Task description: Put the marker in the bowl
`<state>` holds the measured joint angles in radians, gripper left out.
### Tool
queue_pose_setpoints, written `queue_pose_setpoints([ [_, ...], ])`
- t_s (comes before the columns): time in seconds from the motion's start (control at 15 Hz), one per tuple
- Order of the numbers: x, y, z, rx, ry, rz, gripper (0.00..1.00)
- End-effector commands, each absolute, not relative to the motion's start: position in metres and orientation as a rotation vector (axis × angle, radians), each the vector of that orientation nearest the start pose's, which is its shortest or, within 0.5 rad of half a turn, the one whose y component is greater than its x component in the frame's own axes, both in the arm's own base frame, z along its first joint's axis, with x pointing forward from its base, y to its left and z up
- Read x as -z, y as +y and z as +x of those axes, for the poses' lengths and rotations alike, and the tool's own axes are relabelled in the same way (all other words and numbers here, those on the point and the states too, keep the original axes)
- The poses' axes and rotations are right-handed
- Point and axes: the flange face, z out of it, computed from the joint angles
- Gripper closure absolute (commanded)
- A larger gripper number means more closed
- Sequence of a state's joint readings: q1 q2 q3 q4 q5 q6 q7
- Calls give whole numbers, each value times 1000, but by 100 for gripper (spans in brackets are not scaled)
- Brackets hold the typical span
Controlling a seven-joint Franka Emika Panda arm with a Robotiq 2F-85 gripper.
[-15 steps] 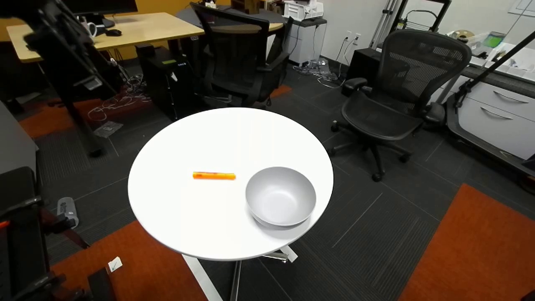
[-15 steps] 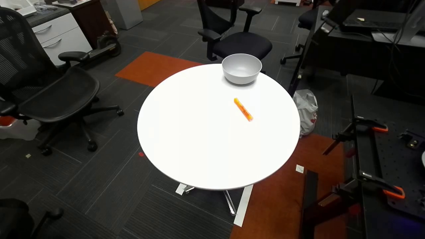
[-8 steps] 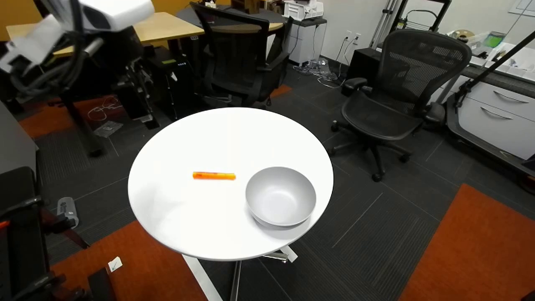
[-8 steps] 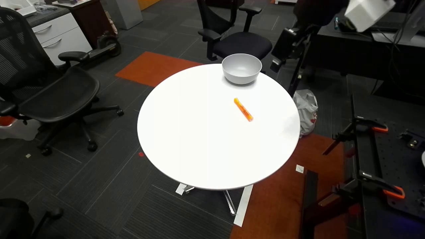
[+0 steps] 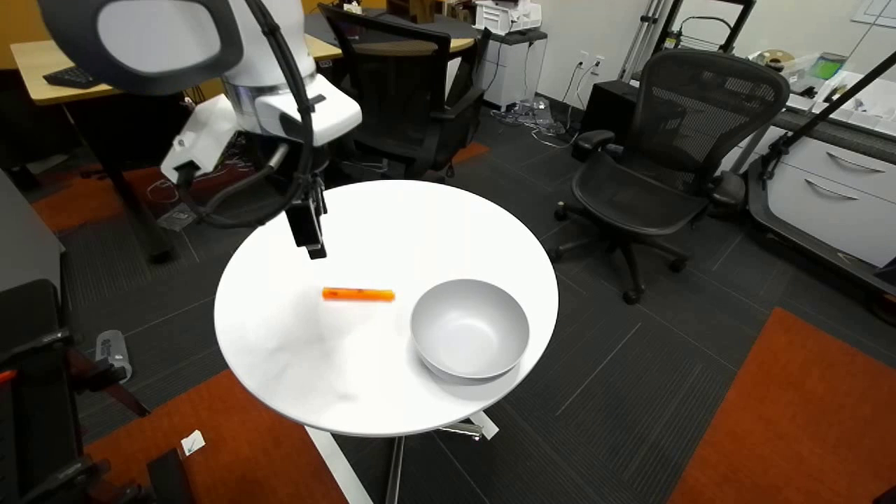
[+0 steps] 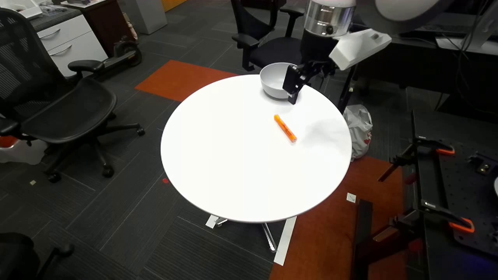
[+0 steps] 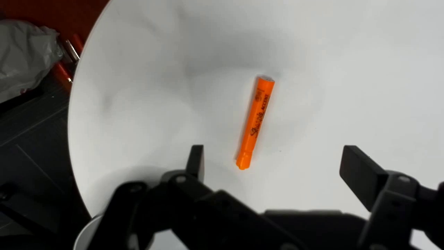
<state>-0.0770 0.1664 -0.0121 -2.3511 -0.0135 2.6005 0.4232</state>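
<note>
The orange marker (image 5: 358,295) lies flat on the round white table (image 5: 399,231). It also shows in an exterior view (image 6: 285,128) and in the middle of the wrist view (image 7: 256,121). The silver-grey bowl (image 5: 469,329) stands upright near the table's edge, beside the marker. In an exterior view the bowl (image 6: 273,80) is partly hidden behind my gripper (image 6: 293,97). Only a bit of the bowl's rim (image 7: 85,231) shows in the wrist view. My gripper (image 7: 272,159) is open and empty above the table. The marker lies below it, with its cap end towards the gap between the fingers.
Black office chairs (image 5: 672,147) (image 6: 280,46) stand around the table. A grey plastic bag (image 6: 358,130) lies on the floor beside it. A black bench with orange-tipped clamps (image 6: 447,151) stands near the table.
The arm has come into view and swung over the table, bringing my gripper near the marker. Its shadow now falls on the table. The marker and the bowl have not moved.
</note>
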Motion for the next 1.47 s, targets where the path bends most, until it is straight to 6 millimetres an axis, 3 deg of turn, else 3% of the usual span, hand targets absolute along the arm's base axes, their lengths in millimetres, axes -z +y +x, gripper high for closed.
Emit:
queue_pose_setpoints([
  [0.0, -240, -53, 546, 81, 845, -3013, 0],
  [0.53, -187, -54, 575, -23, 916, -2973, 0],
  [1.07, -143, -55, 576, -95, 964, -2945, 0],
  [1.33, -133, -55, 576, -100, 969, -2963, 0],
  [1.4, -132, -56, 576, -99, 967, -2967, 25],
])
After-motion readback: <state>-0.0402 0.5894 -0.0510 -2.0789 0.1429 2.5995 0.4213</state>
